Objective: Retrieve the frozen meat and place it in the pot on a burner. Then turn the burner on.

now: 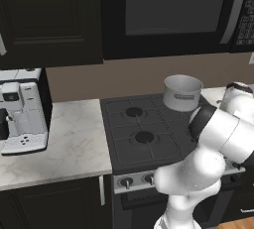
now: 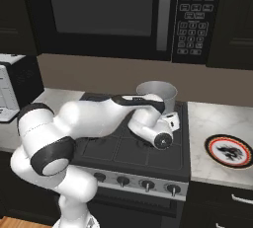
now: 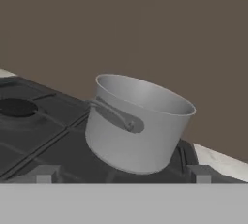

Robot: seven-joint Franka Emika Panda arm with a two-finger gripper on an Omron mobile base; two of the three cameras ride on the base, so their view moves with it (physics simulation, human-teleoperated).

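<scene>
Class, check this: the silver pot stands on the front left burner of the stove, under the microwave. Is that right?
Not quite. The pot stands at the back right of the stove, not the front left, as the left base view shows. It is indeed silver and sits under the microwave.

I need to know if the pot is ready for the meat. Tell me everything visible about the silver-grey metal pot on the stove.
The plain silver-grey metal cylindrical pot is uncovered, with a thin rim and one small curved side handle. What shows of its inside looks bare. It stands on the dark grates of the black stove at the back right, near the brown wall, tilted in the hand view. Nothing grips it.
</scene>
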